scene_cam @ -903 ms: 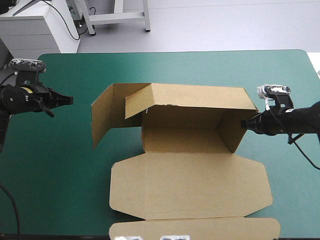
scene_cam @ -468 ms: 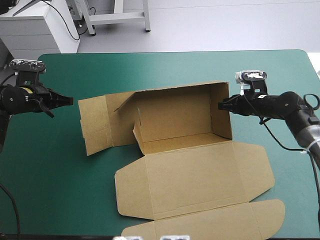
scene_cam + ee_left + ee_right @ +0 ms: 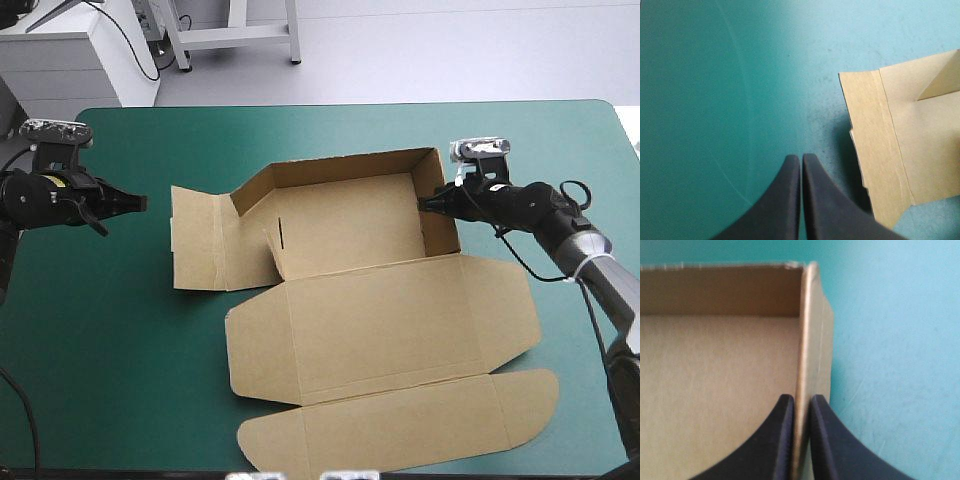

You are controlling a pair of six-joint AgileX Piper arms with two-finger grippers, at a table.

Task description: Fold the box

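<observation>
The box (image 3: 380, 330) lies mid-table (image 3: 120, 350), lid flat, left wall splayed. Our right tool (image 3: 428, 200) is opening around its right wall; our left tool (image 3: 140, 201), pinched together on nothing, hangs well apart. We judge the board light and stiff, bending at its scores: grip wall edges.

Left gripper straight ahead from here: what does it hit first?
Likely the flat left flap of the box, going by the high view. Its wrist view shows that flap off to one side, with teal-green cover ahead, so this is uncertain.
</observation>
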